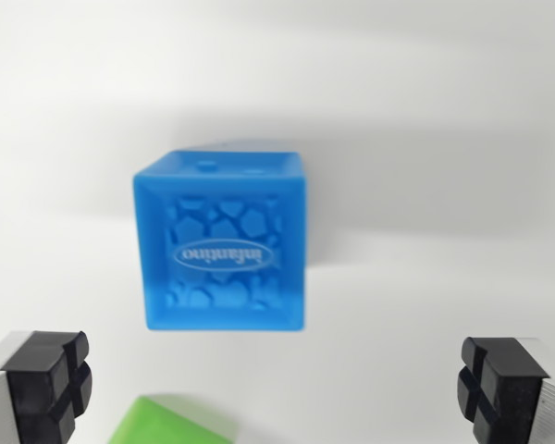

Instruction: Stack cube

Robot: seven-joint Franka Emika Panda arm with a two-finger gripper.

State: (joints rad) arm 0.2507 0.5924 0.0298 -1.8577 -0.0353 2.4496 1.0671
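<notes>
Claw (277, 388) wide open, gripping nothing, hanging over white bench (462, 139). Blue cube (220, 242) flat on bench, centred beyond the pads, probably lined up for a grab. Green cube (180, 421) poking in at bottom edge.

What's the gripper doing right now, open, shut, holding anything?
Gripper: open, fingers wide apart, holding nothing. Blue cube sits beyond the fingertips; green cube lies between the fingers, ungripped.

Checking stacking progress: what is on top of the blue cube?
Nothing rests on the blue cube; its patterned upper face shows fully. The green cube lies apart, near the open gripper. What's underneath is hidden.
</notes>
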